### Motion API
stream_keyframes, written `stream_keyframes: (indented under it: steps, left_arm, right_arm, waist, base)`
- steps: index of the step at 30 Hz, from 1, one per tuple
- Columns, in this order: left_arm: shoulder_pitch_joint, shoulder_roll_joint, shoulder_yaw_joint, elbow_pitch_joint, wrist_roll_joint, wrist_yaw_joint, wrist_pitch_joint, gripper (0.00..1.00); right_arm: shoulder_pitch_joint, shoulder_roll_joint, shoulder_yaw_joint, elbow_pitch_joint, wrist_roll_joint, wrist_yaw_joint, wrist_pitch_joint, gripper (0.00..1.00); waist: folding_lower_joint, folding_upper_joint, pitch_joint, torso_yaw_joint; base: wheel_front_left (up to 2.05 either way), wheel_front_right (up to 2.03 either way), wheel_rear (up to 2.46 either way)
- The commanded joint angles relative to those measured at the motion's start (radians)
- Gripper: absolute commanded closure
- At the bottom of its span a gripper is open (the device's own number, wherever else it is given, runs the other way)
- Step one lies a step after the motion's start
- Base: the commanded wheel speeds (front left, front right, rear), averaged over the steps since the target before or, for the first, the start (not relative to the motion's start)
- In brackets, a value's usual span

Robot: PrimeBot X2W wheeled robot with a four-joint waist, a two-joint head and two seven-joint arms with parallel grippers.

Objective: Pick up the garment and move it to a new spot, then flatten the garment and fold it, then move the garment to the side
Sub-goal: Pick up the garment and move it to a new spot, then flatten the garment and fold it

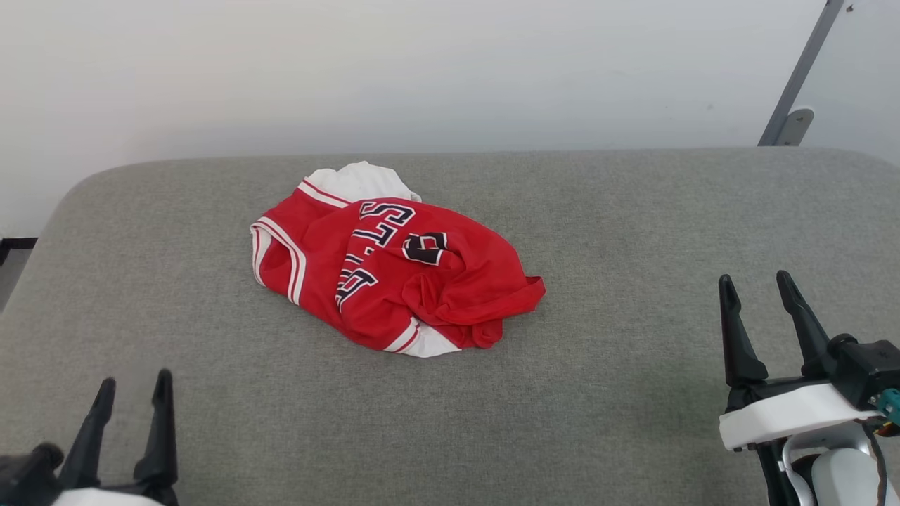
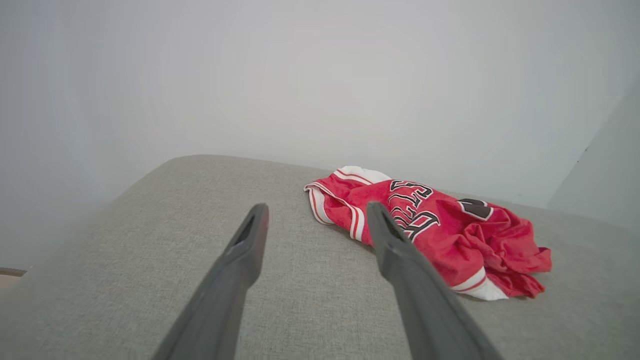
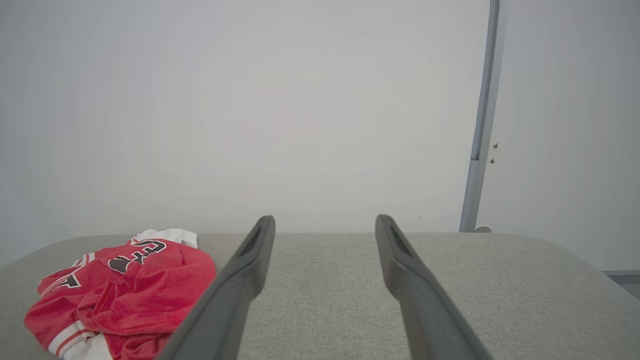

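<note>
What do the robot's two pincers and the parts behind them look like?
The left pincer and the right pincer each have two long, dark, tapering fingers, with a narrow slot near each tip. Behind the right one sit a curved white mount, a black block, a small teal connector and a thin dark cable.

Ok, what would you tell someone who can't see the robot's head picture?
A crumpled red jersey with white sleeves and black lettering lies heaped on a grey cushioned surface. The left gripper at lower left and the right gripper at lower right are both open, clear of it.
</note>
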Motion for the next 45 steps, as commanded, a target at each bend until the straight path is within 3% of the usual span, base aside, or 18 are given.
stream_keyframes:
  steps: [1, 8, 23, 30, 45]
  left_arm:
    - [0.018, -0.021, 0.031, -0.005, 0.021, -0.019, -0.005, 0.00]
    - [0.052, -0.113, 0.126, 0.002, 0.079, -0.085, -0.005, 0.00]
    - [0.038, -0.196, 0.181, 0.034, 0.151, -0.145, -0.005, 0.00]
    - [0.028, -0.202, 0.177, 0.034, 0.157, -0.156, -0.005, 0.00]
    - [-0.050, -0.218, 0.104, 0.052, 0.146, -0.163, -0.005, 0.00]
  right_arm:
    - [0.010, 0.004, 0.002, -0.004, -0.004, 0.000, 0.001, 0.00]
    - [0.020, 0.011, 0.001, -0.007, -0.001, 0.000, 0.006, 0.00]
    - [0.031, 0.014, 0.032, -0.004, 0.026, 0.000, 0.032, 0.00]
    - [0.011, -0.021, 0.172, 0.011, 0.076, 0.000, 0.124, 0.00]
    - [-0.171, -0.176, 0.511, 0.041, 0.222, 0.000, 0.375, 0.00]
  waist:
    - [0.0000, -0.0001, -0.003, 0.003]
    - [0.0000, -0.0001, -0.014, 0.008]
    - [0.0000, -0.0001, -0.021, 0.026]
    - [0.0000, -0.0001, -0.014, 0.071]
    - [0.0000, -0.0001, 0.084, 0.233]
  base:
    - [0.00, 0.00, 0.00]
    - [0.00, 0.00, 0.00]
    - [0.00, 0.00, 0.00]
    - [0.00, 0.00, 0.00]
    - [0.00, 0.00, 0.00]
